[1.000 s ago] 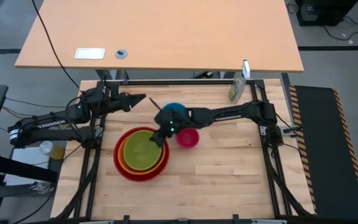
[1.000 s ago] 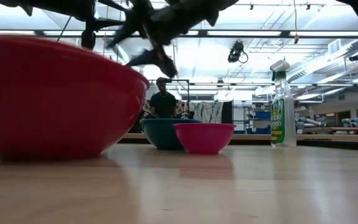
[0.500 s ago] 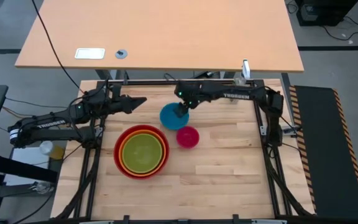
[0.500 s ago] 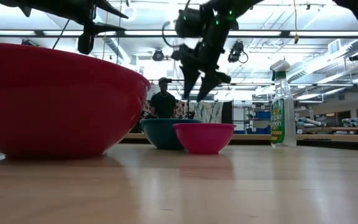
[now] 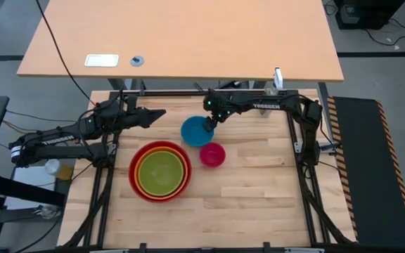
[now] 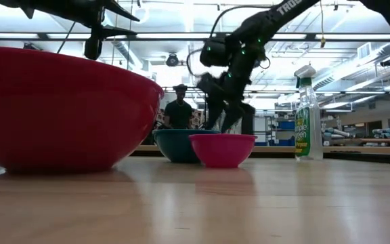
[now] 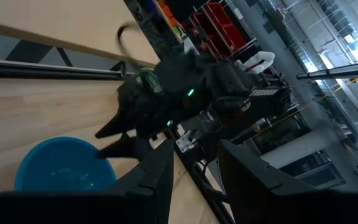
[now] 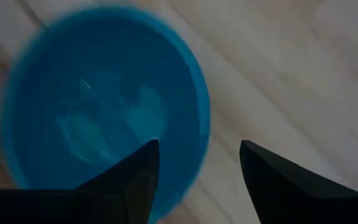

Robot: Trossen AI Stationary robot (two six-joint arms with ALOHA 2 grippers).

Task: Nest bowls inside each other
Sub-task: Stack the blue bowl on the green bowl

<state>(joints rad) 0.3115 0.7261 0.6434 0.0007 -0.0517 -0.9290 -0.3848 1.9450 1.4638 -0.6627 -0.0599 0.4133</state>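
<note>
A blue bowl (image 5: 192, 132) stands on its base on the wooden table (image 5: 259, 190), with a smaller pink bowl (image 5: 213, 154) just to its near right. At the near left, a green bowl (image 5: 162, 171) sits inside an orange one, and both sit inside a big red bowl (image 5: 136, 158). My right gripper (image 5: 207, 126) is open and points steeply down over the blue bowl's right rim (image 8: 201, 118), one finger above the inside and one outside. I cannot tell whether it touches the rim. My left gripper (image 5: 159, 113) hovers open, level, left of the blue bowl.
A spray bottle (image 5: 266, 102) stands at the table's far right edge. A person (image 6: 178, 108) stands in the room beyond the table. Bare tabletop lies toward the near right.
My right gripper has left the stacked bowls and swung toward the far right. It has tipped steeply downward and sunk over the blue bowl's right rim. The green bowl has settled into the orange one, and the red bowl has shifted slightly.
</note>
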